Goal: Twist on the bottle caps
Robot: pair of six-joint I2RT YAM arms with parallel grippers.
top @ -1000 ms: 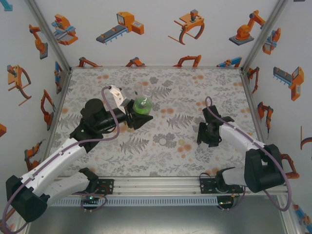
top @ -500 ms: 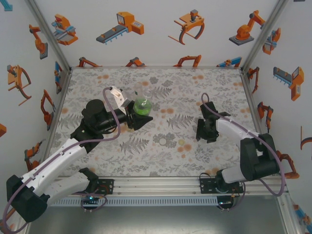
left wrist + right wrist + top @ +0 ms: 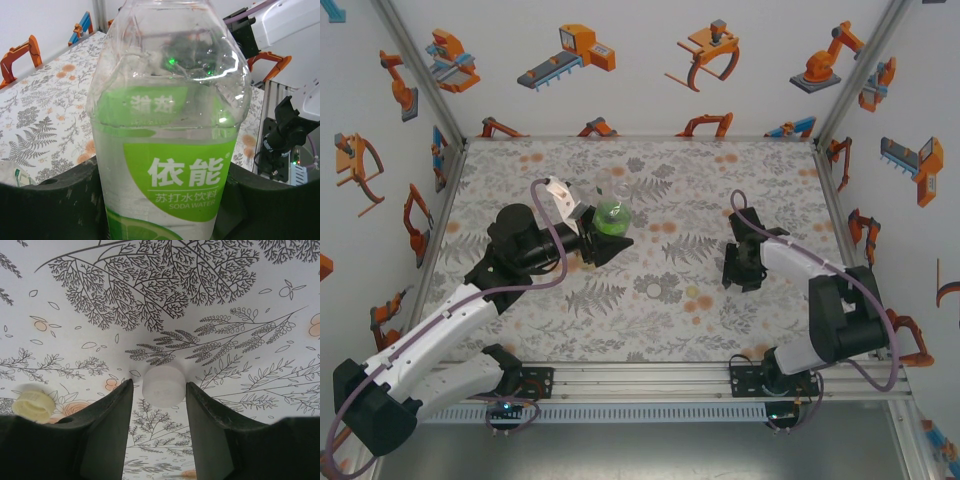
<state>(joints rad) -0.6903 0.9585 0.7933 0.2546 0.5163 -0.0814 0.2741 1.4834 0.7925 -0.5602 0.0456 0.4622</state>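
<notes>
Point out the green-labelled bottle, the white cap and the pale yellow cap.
green-labelled bottle point(image 3: 185, 182): left wrist view, on its green label.
white cap point(image 3: 163, 386): right wrist view, middle of its top.
pale yellow cap point(image 3: 32, 404): right wrist view, middle of its top.

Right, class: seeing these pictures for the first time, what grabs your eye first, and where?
A green-labelled bottle looms large in the left wrist view, clamped by the left gripper left of centre above the floral table. On the right side, the right gripper straddles a white cap lying there, with a pale yellow cap nearby.
</notes>
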